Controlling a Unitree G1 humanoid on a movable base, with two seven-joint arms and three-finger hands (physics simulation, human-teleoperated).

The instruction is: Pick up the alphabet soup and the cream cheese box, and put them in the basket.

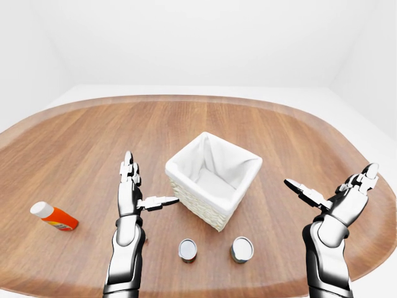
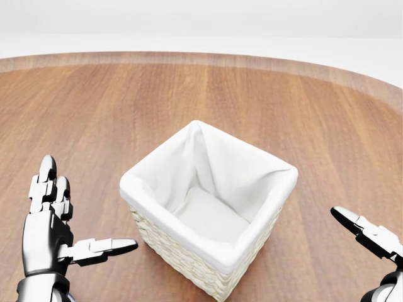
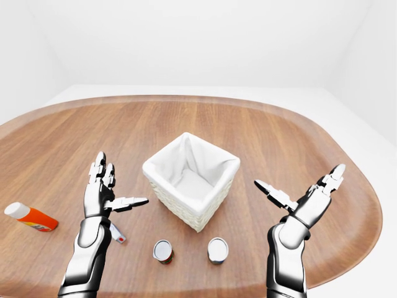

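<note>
A wicker basket (image 2: 208, 220) with a white cloth lining sits on the wooden table (image 2: 94, 113), apparently empty. The left hand (image 2: 53, 229) stands at lower left with fingers spread; the right hand (image 2: 371, 236) shows only outstretched fingers at lower right.

The wooden table (image 1: 74, 136) carries a basket (image 1: 214, 180), two cans (image 1: 188, 249) (image 1: 242, 249), an orange bottle (image 1: 54, 216) and perhaps a small box (image 3: 117, 233).

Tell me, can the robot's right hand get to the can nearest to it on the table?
Probably yes. The right hand is open and holds nothing, and the can stands upright on bare table below and to the left of it in the right-eye view. The basket sits higher up, out of the way.
</note>
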